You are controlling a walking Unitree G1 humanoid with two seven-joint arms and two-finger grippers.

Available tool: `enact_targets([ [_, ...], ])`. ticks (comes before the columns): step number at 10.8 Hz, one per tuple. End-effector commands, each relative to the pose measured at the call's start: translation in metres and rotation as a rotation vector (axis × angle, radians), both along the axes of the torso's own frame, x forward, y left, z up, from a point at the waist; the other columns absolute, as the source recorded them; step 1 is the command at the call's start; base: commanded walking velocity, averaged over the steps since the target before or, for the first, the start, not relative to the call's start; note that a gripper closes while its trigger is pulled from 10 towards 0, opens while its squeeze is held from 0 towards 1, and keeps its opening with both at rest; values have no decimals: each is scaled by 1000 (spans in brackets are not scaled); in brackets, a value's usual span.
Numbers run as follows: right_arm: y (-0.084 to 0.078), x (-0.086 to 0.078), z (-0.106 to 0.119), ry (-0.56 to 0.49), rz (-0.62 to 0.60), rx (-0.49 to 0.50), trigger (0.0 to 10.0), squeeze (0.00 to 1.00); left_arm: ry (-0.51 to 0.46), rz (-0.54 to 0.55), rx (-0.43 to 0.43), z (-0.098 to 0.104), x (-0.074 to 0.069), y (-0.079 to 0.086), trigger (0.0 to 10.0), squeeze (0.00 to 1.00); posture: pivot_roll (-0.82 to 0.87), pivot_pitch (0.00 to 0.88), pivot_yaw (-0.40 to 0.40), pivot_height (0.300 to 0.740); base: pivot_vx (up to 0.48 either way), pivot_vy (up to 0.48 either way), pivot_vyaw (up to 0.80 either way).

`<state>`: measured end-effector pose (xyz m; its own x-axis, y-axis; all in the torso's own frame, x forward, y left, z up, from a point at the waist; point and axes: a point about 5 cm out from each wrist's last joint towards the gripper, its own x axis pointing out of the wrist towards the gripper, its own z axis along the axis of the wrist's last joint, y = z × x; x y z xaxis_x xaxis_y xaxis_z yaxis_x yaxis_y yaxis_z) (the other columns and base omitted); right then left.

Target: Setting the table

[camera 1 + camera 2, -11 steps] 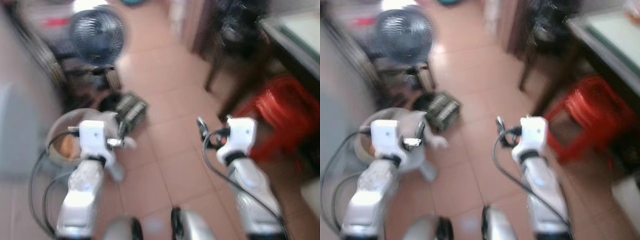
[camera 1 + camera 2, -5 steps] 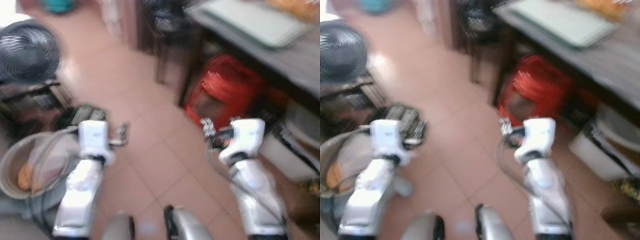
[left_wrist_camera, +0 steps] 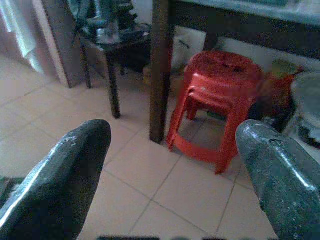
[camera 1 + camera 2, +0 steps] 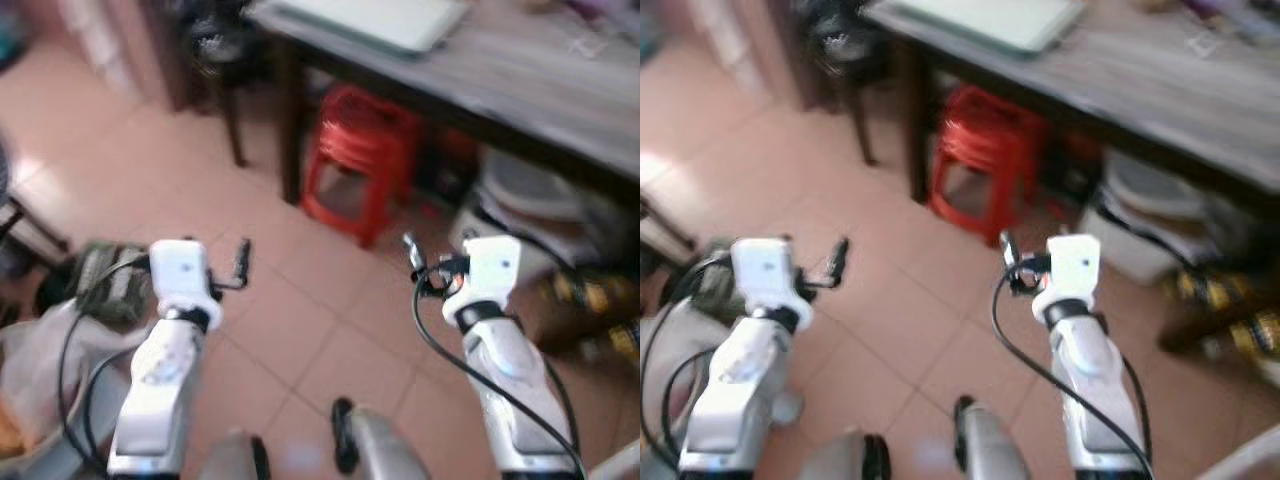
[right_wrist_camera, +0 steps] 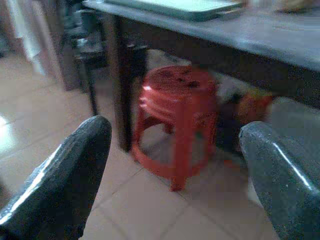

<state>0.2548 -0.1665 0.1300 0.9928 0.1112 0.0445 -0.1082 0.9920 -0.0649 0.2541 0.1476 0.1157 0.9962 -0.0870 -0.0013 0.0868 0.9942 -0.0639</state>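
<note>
A grey wooden table stands ahead and to the right, with a pale green tray lying on its near corner. Blurred small items sit further along the tabletop. My left gripper is held out at waist height over the tiled floor, open and empty. My right gripper is level with it, also open and empty. Both point towards a stack of red plastic stools under the table edge, well short of it.
A small dark side table stands left of the table leg. Under the table sit a pale round container and a yellow-and-black checked bag. A dark crate and a basin with a bag lie at my left.
The camera has swung right: the fan has gone out of the picture and the table with the red stools has come to the front. Both arms keep the same pose.
</note>
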Motion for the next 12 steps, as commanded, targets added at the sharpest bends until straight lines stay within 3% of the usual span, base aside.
enact_targets([
  [1, -7, -7, 6, -29, -35, -19, 10000, 0, -17, 3, -17, 3, -4, -1, 10000, 0, -25, 182, 11, 740, 0, 0, -800],
  [4, -18, -29, 0, -9, -97, -40, 10000, 0, 17, 39, 2, -5, -20, 10, 10000, 0, -30, 195, 23, 740, 0, 0, -800],
  [5, -21, -43, -9, 28, -115, -45, 10000, 0, 39, 60, 2, -10, -30, 15, 10000, 0, -37, 191, 25, 740, 0, 0, 0],
  [6, -20, -46, -11, 39, -120, -43, 10000, 0, 46, 56, 5, -12, -31, 14, 10000, 0, -41, 192, 23, 740, 0, 0, 0],
  [8, -13, -40, -3, 3, -87, -53, 10000, 0, 11, 19, 9, 1, -21, 12, 10000, 0, -39, 201, 35, 740, 0, 0, 0],
  [9, -19, -38, -13, 20, -126, -56, 10000, 0, 20, 59, 6, -5, -21, 14, 10000, 0, -25, 175, 40, 740, 0, 0, 0],
  [12, -3, -20, -12, -2, -48, -45, 10000, 0, -5, 47, -9, -5, -7, 6, 10000, 0, -14, 72, -7, 740, 0, 0, 0],
])
